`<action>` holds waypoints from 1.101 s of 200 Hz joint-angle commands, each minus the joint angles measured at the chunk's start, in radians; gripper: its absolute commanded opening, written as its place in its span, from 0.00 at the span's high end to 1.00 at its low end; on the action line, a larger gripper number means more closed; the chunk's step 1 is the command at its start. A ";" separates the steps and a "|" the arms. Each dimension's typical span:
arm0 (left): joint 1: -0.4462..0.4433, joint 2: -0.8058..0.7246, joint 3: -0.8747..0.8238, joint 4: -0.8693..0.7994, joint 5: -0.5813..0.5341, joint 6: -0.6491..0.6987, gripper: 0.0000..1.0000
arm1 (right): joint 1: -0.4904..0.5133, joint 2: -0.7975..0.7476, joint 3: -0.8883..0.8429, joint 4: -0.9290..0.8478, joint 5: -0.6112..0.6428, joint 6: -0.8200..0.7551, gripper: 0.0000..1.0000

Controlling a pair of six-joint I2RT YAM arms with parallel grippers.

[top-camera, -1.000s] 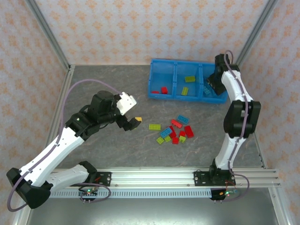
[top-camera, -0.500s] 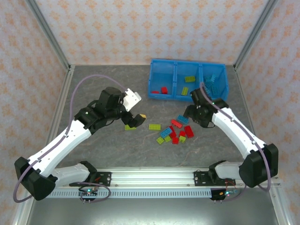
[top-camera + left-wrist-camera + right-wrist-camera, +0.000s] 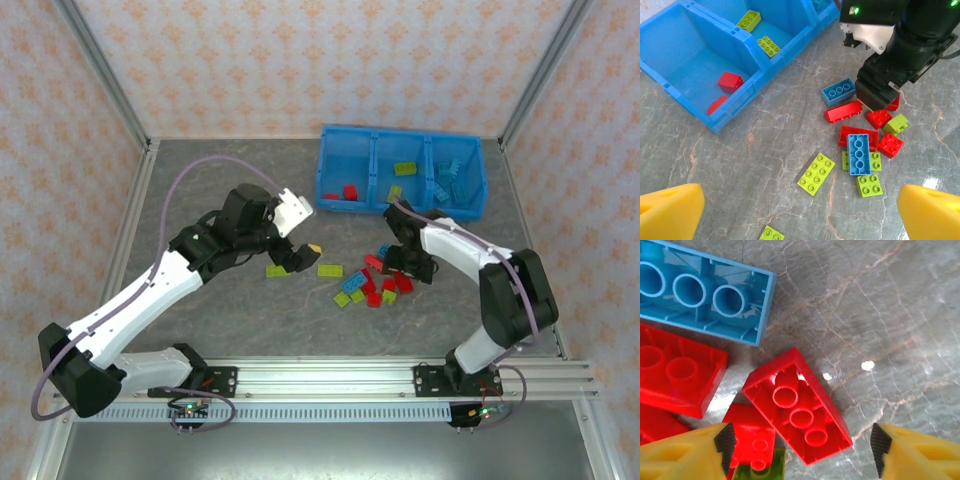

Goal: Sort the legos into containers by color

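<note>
My right gripper (image 3: 400, 268) is down over the loose pile of legos (image 3: 372, 283), a little right of the middle of the grey marbled table (image 3: 220, 190). On its wrist camera the jaws stand spread, with a yellow fingertip (image 3: 682, 452) on either side of an upturned red brick (image 3: 797, 407) that lies hollow side up on the table. Neither pad touches it as far as I can see, so nothing is gripped. A second red brick (image 3: 680, 372) lies just beside it, also hollow side up, and a light blue brick (image 3: 705, 300) is next to that one.

My left gripper (image 3: 302, 256) hangs left of the pile. Its jaws are wide apart and empty, and its wrist view has the two yellow fingertips (image 3: 667, 212) at the bottom corners. A small yellow-green brick (image 3: 277, 270) lies on the table just beside this gripper. A long yellow-green brick (image 3: 330, 270) lies between it and the pile. From the left wrist I also see a blue brick (image 3: 858, 153) resting on top of red and green ones.

The blue bin (image 3: 400, 131) stands at the back of the table, a little right of the middle, close behind the pile. Its left compartment holds two sorted red bricks (image 3: 350, 192) and the middle one two sorted yellow-green bricks (image 3: 405, 168). The right compartment holds several sorted light blue bricks (image 3: 450, 180).
</note>
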State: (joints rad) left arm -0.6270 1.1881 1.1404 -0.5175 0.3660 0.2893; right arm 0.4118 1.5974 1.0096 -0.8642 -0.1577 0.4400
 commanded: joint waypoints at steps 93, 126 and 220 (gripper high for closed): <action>-0.007 0.008 0.038 -0.012 -0.012 0.027 0.00 | 0.002 0.046 0.029 0.000 0.115 0.034 0.69; -0.007 0.004 0.037 -0.010 -0.018 0.028 0.00 | 0.003 -0.099 0.138 0.024 0.131 0.032 0.74; -0.007 0.012 0.074 -0.047 -0.072 -0.008 0.00 | 0.047 0.365 0.830 0.201 0.111 -0.109 0.76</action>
State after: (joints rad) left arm -0.6285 1.2037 1.1656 -0.5282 0.3386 0.2958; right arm 0.4580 1.7916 1.6833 -0.6582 -0.0795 0.3969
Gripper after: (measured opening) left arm 0.998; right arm 0.304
